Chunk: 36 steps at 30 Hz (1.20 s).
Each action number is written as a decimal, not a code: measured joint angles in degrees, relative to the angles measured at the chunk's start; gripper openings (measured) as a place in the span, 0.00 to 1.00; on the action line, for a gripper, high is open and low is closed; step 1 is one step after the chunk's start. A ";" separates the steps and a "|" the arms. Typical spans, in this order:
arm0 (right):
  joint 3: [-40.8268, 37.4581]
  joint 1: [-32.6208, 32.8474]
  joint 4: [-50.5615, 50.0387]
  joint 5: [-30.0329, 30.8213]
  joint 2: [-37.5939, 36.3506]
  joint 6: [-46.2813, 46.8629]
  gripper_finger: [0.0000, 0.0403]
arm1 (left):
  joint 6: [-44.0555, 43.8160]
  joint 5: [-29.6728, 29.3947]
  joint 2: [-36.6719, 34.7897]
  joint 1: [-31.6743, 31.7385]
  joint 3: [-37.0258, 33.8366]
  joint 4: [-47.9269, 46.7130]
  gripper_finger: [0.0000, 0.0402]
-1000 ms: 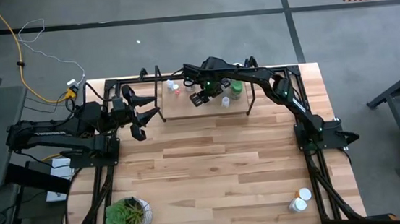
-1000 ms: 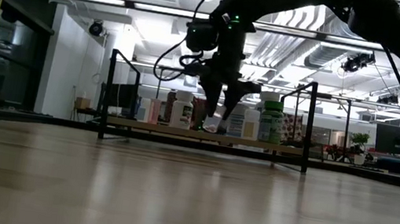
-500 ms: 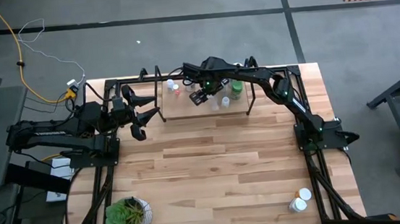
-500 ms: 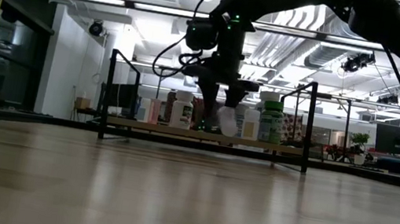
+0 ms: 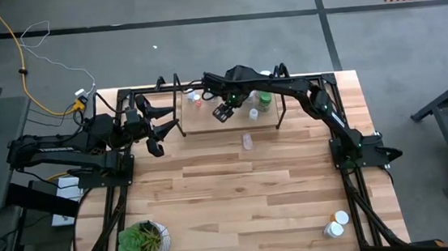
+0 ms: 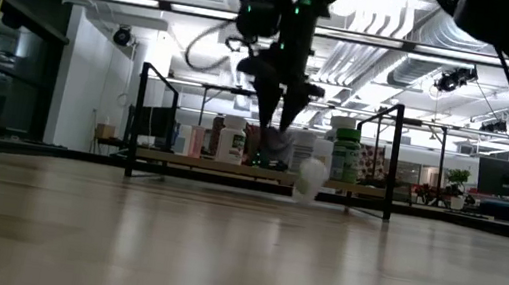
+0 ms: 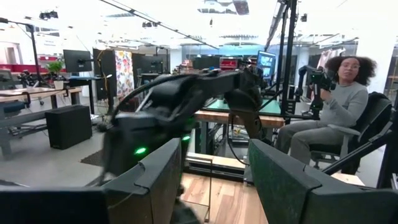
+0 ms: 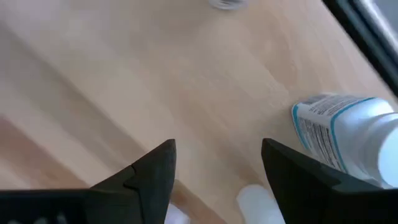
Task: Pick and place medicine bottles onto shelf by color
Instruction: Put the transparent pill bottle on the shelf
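The shelf (image 5: 208, 124) stands at the table's far middle and bears a white bottle (image 5: 196, 98), a green bottle (image 5: 264, 100) and another white one (image 5: 254, 115). A white bottle (image 5: 247, 142) is on the tabletop just near of the shelf; it shows blurred in the low view (image 6: 310, 178). My right gripper (image 5: 227, 109) hangs open and empty above the shelf board, and also shows in the low view (image 6: 274, 115). Its wrist view shows a white, blue-labelled bottle (image 8: 348, 134) beside the fingers. My left gripper (image 5: 157, 136) waits open at the shelf's left end.
Two white-capped bottles (image 5: 335, 225) stand near the table's near right corner. A potted plant (image 5: 143, 241) stands at the near left corner. The shelf's black posts (image 6: 394, 158) rise at its ends. A seated person (image 7: 339, 106) shows in the room beyond.
A white bottle that stood at my right gripper's fingers on the shelf has tipped, gone over the shelf's near edge and come down onto the tabletop in front of it. My right gripper has risen above the shelf board.
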 joint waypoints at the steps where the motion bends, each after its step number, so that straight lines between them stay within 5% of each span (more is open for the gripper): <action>1: 0.00 1.02 -0.11 0.61 -0.55 -0.99 0.57 | 0.00 0.00 0.00 0.00 0.00 0.00 0.45; 20: -2.05 20.72 -11.43 11.62 -3.13 4.11 0.57 | 0.00 -0.05 0.00 0.00 0.00 0.00 0.45; 24: -17.47 21.50 -5.14 8.70 -9.88 8.16 0.57 | 0.00 0.07 -0.06 0.00 0.00 0.01 0.45; 29: -45.36 23.47 14.71 2.71 -26.83 17.50 0.57 | -1.18 0.31 -0.22 -0.02 0.00 0.07 0.45; 36: -75.08 30.24 47.66 7.95 -49.76 28.13 0.57 | -1.73 0.07 -0.22 -0.02 0.00 0.02 0.45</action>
